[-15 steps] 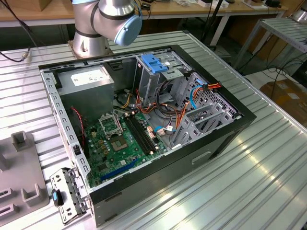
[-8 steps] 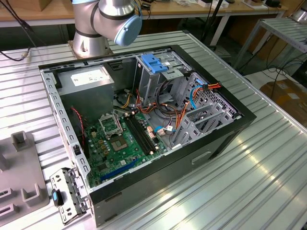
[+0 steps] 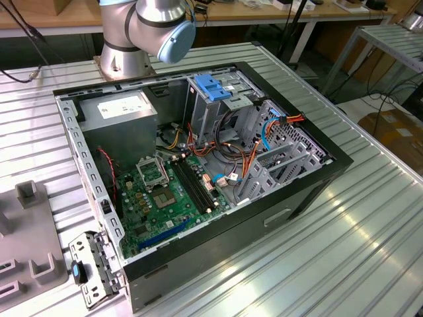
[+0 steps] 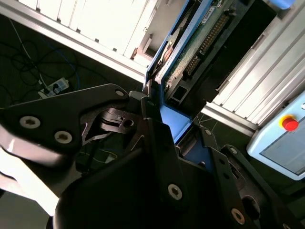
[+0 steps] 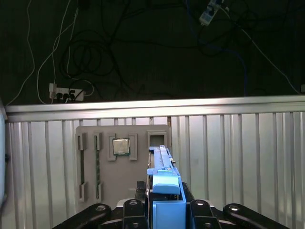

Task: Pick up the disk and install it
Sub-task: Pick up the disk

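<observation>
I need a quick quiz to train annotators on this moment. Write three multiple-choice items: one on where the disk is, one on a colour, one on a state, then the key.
1. Where is the flat rectangular metal disk?
A. in a drive cage
B. between the fingers of the black gripper
C. on a grey tray

2. What colour are the disk's plastic side rails?
A. blue
B. red
C. yellow

3. How is the black metal computer case?
A. shut by a panel
B. face down
C. open

Key: 1B, both wrist views show it clamped there; 2A, the rail is blue in both wrist views; 3C, the green motherboard lies exposed in the exterior view.
</observation>
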Tool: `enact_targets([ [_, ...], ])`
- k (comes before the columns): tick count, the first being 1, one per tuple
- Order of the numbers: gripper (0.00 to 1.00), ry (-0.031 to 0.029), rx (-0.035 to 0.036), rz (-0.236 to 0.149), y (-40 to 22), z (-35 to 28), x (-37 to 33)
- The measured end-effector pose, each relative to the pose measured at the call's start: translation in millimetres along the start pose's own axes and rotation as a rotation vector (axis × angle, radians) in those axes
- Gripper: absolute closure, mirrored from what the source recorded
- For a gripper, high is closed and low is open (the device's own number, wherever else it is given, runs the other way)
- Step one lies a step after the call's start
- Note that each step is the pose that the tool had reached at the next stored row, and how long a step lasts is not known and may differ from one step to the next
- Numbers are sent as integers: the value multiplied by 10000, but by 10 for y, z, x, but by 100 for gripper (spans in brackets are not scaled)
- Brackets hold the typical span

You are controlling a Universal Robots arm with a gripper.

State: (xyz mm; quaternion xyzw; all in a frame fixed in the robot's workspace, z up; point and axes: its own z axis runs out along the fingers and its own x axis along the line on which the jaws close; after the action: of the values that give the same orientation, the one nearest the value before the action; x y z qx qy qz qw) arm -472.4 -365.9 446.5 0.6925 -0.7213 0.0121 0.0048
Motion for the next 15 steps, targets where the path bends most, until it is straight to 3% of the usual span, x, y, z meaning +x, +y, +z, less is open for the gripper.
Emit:
enact_targets([
  [15, 63, 1, -18, 0, -2, -124, 3],
])
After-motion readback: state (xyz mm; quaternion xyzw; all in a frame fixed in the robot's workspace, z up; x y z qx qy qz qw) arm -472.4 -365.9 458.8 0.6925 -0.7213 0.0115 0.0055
